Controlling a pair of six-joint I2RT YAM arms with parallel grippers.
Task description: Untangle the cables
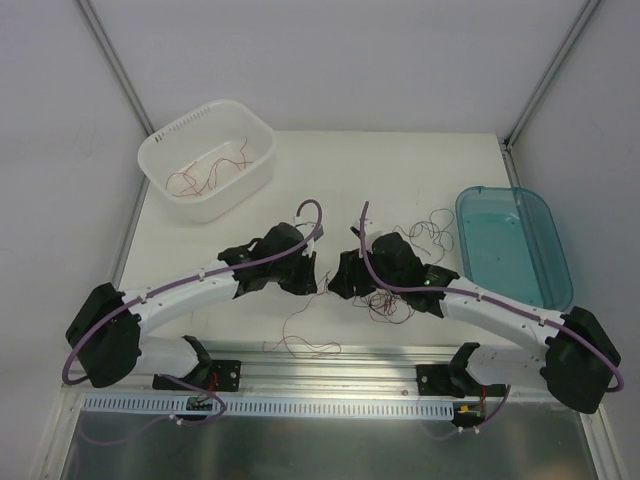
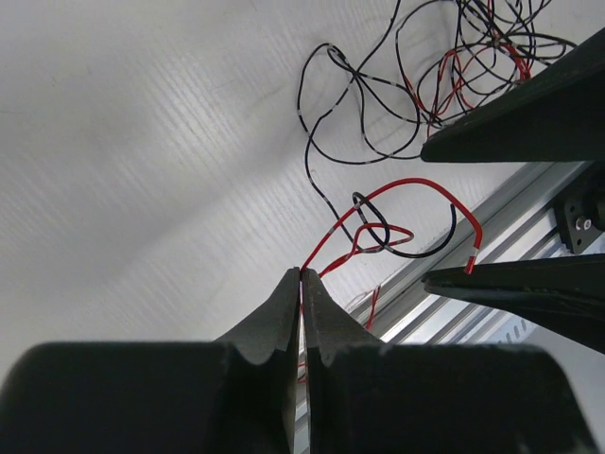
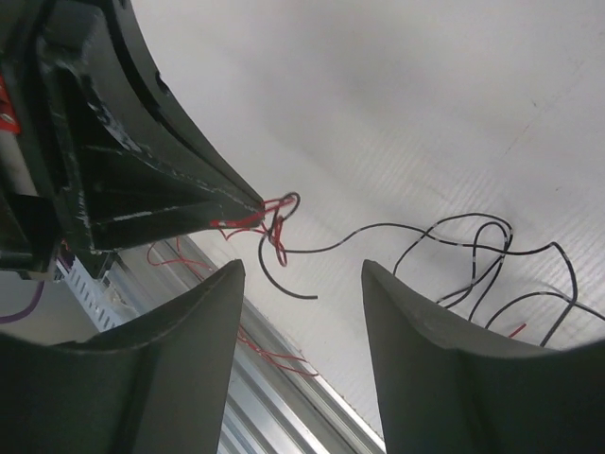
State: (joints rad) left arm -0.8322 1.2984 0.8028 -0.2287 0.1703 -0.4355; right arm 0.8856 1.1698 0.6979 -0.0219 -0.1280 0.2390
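The cables are thin red and black wires. My left gripper [image 2: 302, 274] is shut on a red cable [image 2: 416, 183], which loops out and knots with a black cable [image 2: 376, 230]. In the top view the left gripper [image 1: 316, 272] and the right gripper [image 1: 340, 281] nearly meet at the table's middle. My right gripper [image 3: 302, 269] stands open, facing the small red-and-black knot [image 3: 276, 219] at the left gripper's tip [image 3: 248, 200]; its loose wire ends reach between its fingers. A larger tangle [image 1: 390, 306] lies under the right arm, with black loops [image 1: 430, 226] behind it.
A white basket [image 1: 262, 168] at the back left holds several red wires [image 1: 205, 176]. A teal bin [image 1: 540, 290] stands at the right. A loose red wire [image 1: 305, 345] lies near the metal rail [image 1: 330, 372] at the front edge.
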